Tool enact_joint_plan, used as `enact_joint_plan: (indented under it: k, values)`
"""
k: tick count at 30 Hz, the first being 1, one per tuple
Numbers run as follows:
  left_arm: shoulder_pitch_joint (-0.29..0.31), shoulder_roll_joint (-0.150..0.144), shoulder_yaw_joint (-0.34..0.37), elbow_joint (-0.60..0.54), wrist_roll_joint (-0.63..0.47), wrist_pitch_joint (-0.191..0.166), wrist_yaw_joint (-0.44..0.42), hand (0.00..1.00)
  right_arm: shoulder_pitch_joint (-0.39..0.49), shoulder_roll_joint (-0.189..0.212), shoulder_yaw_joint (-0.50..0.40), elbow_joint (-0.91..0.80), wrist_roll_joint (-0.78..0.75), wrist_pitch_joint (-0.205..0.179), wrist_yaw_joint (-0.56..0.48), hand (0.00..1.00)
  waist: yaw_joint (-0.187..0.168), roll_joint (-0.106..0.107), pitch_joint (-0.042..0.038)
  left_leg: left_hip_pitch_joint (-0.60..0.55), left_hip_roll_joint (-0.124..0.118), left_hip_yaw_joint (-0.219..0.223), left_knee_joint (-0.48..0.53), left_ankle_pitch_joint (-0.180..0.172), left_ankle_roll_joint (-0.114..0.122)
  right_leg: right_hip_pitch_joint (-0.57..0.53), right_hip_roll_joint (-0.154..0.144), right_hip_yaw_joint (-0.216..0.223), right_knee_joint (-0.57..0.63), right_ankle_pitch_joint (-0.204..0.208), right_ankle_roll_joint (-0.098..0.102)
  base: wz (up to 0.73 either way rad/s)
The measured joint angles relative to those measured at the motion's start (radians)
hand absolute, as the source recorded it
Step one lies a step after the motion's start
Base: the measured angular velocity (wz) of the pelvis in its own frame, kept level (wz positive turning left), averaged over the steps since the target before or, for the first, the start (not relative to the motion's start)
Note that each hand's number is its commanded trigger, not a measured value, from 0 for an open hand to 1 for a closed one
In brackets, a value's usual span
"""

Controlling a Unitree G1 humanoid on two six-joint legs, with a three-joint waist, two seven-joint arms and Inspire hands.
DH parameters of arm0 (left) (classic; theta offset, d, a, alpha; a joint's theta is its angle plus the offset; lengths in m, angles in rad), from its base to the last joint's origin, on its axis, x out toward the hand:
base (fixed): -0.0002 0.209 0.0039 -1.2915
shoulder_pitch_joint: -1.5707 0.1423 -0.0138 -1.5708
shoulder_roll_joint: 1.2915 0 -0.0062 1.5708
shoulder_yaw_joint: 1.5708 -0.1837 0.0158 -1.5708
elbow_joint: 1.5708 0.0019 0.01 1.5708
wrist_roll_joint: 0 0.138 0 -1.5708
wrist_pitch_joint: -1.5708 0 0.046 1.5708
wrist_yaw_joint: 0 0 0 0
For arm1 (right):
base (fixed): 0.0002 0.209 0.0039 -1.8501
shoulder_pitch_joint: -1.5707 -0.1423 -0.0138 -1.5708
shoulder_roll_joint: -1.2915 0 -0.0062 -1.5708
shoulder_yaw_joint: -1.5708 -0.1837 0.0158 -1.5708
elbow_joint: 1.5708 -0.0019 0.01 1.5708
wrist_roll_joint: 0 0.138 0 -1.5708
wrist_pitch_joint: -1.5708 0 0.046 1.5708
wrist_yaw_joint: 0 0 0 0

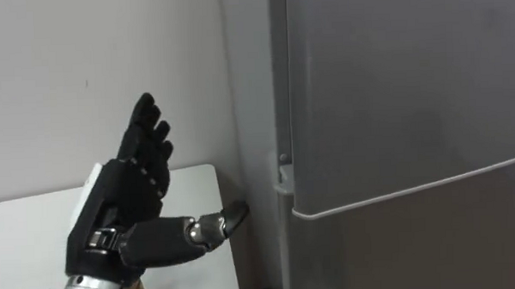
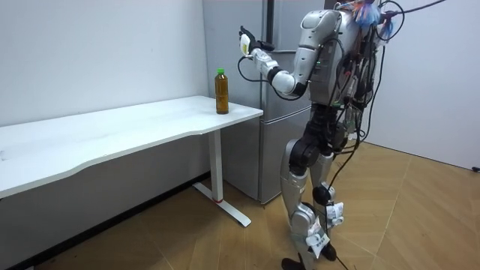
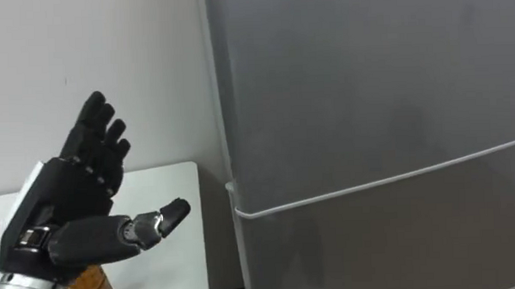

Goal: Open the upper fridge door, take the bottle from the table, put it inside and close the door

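Note:
A brown bottle (image 2: 222,91) with a green cap stands upright near the corner of the white table (image 2: 112,135), next to the fridge. In the right eye view a strip of the bottle (image 3: 89,286) shows just below my left hand. My left hand (image 1: 130,187) is raised above the table's end, open, fingers straight up and thumb pointing toward the fridge, holding nothing. The grey fridge (image 1: 393,88) fills the right side with the upper door slightly ajar and the lower door closed. A pale seam (image 1: 414,189) divides the upper door from the lower one. In the room view I stand facing the fridge with my left hand (image 2: 247,41) up.
A white wall (image 1: 66,65) runs behind the table. The table's corner (image 1: 209,172) sits close to the fridge's left side, leaving a narrow gap. Wooden floor (image 2: 405,217) lies open behind me.

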Motion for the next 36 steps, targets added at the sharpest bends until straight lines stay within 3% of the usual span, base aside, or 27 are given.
enact_joint_plan:
  k: [7, 10, 13, 18, 24, 25, 26, 27, 28, 36]
  values:
    - [-0.013, 0.000, -0.024, -0.004, -0.059, 0.014, -0.012, 0.00, -0.012, -0.003, 0.016, 0.015, 0.035, 0.002, -0.001, 0.00, -0.021, 0.003, -0.0019, 0.003, 0.000, 0.001, 0.000, 0.000, 0.000, 0.002, 0.003, 0.000, 0.001, 0.002, 0.000, -0.01]
    - [-0.016, -0.003, -0.060, -0.003, -0.066, 0.016, -0.013, 0.00, -0.024, -0.003, 0.029, 0.029, 0.036, 0.003, -0.011, 0.00, -0.027, -0.001, 0.0015, 0.005, 0.001, 0.000, -0.002, 0.000, 0.000, 0.008, 0.004, 0.000, 0.001, 0.004, -0.001, 0.00]
    - [-0.017, -0.006, -0.099, -0.003, -0.066, 0.026, -0.019, 0.00, -0.037, -0.004, 0.039, 0.032, 0.036, 0.008, -0.024, 0.00, -0.035, -0.004, 0.0139, 0.012, 0.002, 0.004, -0.005, 0.000, 0.000, 0.008, 0.003, 0.001, 0.000, 0.005, -0.002, 0.00]
    - [-0.017, -0.005, -0.154, -0.002, -0.065, 0.044, -0.033, 0.00, -0.052, -0.003, 0.042, 0.032, 0.031, 0.010, -0.040, 0.00, -0.053, 0.004, 0.0110, 0.000, 0.002, 0.012, -0.005, 0.000, 0.000, -0.001, 0.002, 0.002, 0.000, 0.006, -0.001, 0.00]
    - [-0.031, -0.006, -0.161, -0.003, -0.068, 0.054, -0.073, 0.00, -0.057, -0.010, 0.061, 0.031, 0.031, 0.010, -0.047, 0.00, -0.053, 0.013, 0.0044, -0.003, 0.001, 0.019, -0.003, 0.000, 0.000, -0.010, 0.002, 0.007, 0.000, 0.006, -0.001, -0.03]
    - [-0.034, -0.006, -0.162, -0.003, -0.068, 0.054, -0.081, 0.08, -0.058, -0.011, 0.064, 0.031, 0.032, 0.010, -0.046, 0.00, -0.054, 0.013, 0.0043, -0.003, 0.001, 0.018, -0.003, 0.000, 0.000, -0.010, 0.002, 0.007, -0.001, 0.006, -0.001, 0.00]
    - [-0.037, -0.006, -0.167, -0.003, -0.068, 0.054, -0.097, 0.53, -0.058, -0.011, 0.075, 0.028, 0.031, 0.009, -0.046, 0.00, -0.054, 0.013, 0.0042, -0.004, 0.001, 0.018, -0.002, 0.000, 0.000, -0.010, 0.002, 0.007, -0.001, 0.006, -0.001, 0.00]
    - [-0.041, -0.006, -0.174, -0.003, -0.068, 0.054, -0.111, 0.61, -0.058, -0.011, 0.078, 0.026, 0.032, 0.009, -0.046, 0.00, -0.055, 0.013, 0.0041, -0.004, 0.001, 0.018, -0.002, 0.000, 0.000, -0.010, 0.002, 0.008, -0.001, 0.006, -0.001, 0.00]
    - [-0.044, -0.006, -0.176, -0.003, -0.068, 0.054, -0.115, 1.00, -0.058, -0.011, 0.078, 0.026, 0.032, 0.009, -0.046, 0.00, -0.055, 0.013, 0.0041, -0.005, 0.001, 0.018, -0.002, 0.000, 0.000, -0.010, 0.002, 0.008, -0.001, 0.006, -0.001, 0.00]
    - [-0.054, -0.006, -0.196, -0.003, -0.105, 0.058, -0.129, 1.00, -0.068, -0.019, 0.120, 0.025, 0.043, 0.014, -0.048, 0.00, -0.054, 0.009, 0.0044, -0.016, 0.000, 0.018, -0.002, 0.000, 0.000, -0.019, 0.001, -0.002, -0.003, 0.006, -0.001, 0.01]
